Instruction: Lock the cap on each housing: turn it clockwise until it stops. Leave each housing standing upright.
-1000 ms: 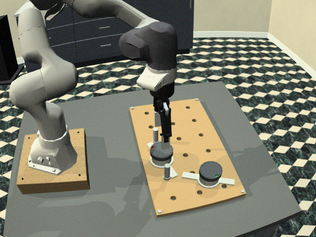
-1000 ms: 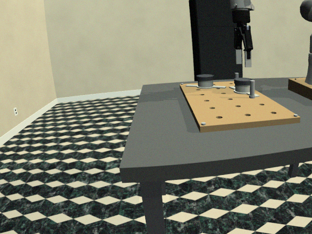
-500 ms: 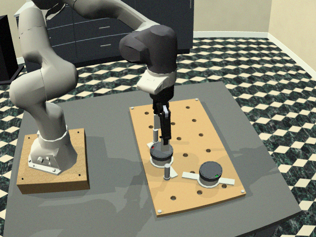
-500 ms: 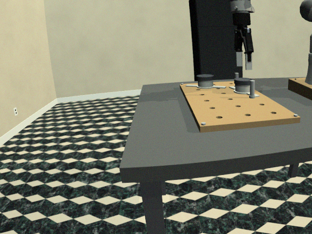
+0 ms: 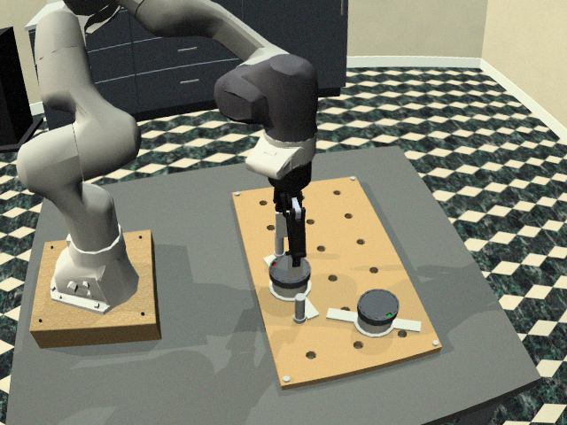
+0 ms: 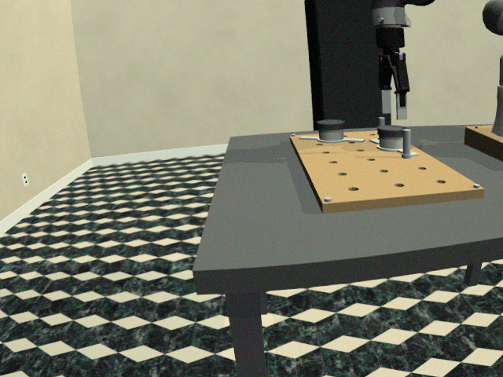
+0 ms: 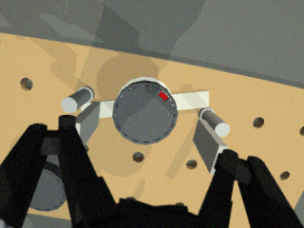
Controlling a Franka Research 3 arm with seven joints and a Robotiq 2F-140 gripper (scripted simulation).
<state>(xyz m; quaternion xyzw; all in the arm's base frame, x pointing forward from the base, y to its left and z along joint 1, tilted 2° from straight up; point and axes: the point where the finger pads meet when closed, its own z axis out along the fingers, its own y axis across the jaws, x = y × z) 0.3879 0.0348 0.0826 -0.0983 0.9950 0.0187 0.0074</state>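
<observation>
A white housing (image 5: 288, 291) (image 6: 390, 143) stands upright. Its dark, red-marked cap (image 5: 284, 275) (image 6: 390, 130) (image 7: 144, 119) lies level on top. A second housing (image 5: 374, 327) (image 6: 331, 134) also stands upright, with a dark, green-marked cap (image 5: 377, 303) (image 6: 330, 124) (image 7: 47, 190); a finger partly hides this cap in the wrist view. My gripper (image 5: 288, 256) (image 6: 394, 115) (image 7: 148, 122) is open and points down above the red-marked cap. Its pads stand wide apart on either side of the cap in the wrist view, with nothing between them; the exterior view shows the tips higher than the cap.
Both housings are on a wooden board (image 5: 330, 367) (image 6: 365, 204) (image 7: 47, 57) with holes. Two upright grey pegs flank the red-marked housing: one peg (image 5: 299, 308) (image 6: 381, 120) (image 7: 78, 100) on the green-marked side, another peg (image 5: 278, 247) (image 6: 406, 144) (image 7: 216, 123) opposite. Flat white arms extend from each housing.
</observation>
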